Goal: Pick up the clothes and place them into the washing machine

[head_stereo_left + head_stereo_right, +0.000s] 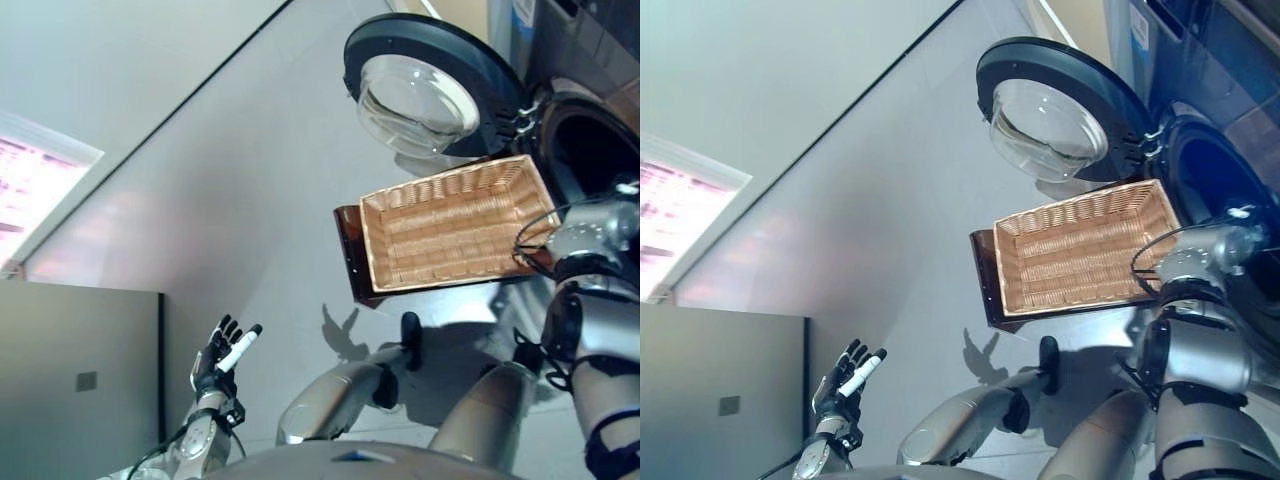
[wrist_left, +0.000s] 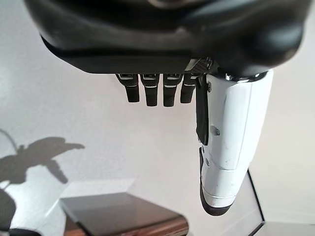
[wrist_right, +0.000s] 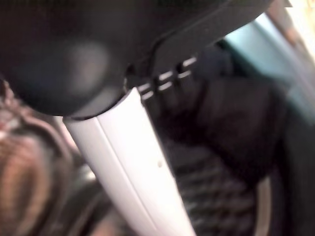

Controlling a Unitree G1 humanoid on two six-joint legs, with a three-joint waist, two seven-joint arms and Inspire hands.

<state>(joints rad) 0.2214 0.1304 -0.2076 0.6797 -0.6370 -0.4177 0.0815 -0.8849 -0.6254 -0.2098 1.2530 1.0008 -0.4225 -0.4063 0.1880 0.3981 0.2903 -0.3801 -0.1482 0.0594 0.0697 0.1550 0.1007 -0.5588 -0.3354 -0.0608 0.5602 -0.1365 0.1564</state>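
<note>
The washing machine stands at the upper right with its round glass door (image 1: 420,95) swung open and its dark drum mouth (image 1: 590,140) exposed. In front of it a wicker basket (image 1: 450,230) with nothing in it rests on a dark brown stool (image 1: 350,250). My right arm reaches past the basket into the drum mouth. In the right wrist view my right hand (image 3: 133,162) has its thumb and fingers straight, and a dark blurred mass (image 3: 231,118) lies past them in the ribbed drum; whether it is cloth I cannot tell. My left hand (image 1: 215,360) hangs open and holds nothing at the lower left.
Grey floor spreads left of the basket and stool. A grey panel (image 1: 80,380) fills the lower left corner, and a bright patch of light (image 1: 30,190) lies at the left edge. The open door juts out over the floor above the basket.
</note>
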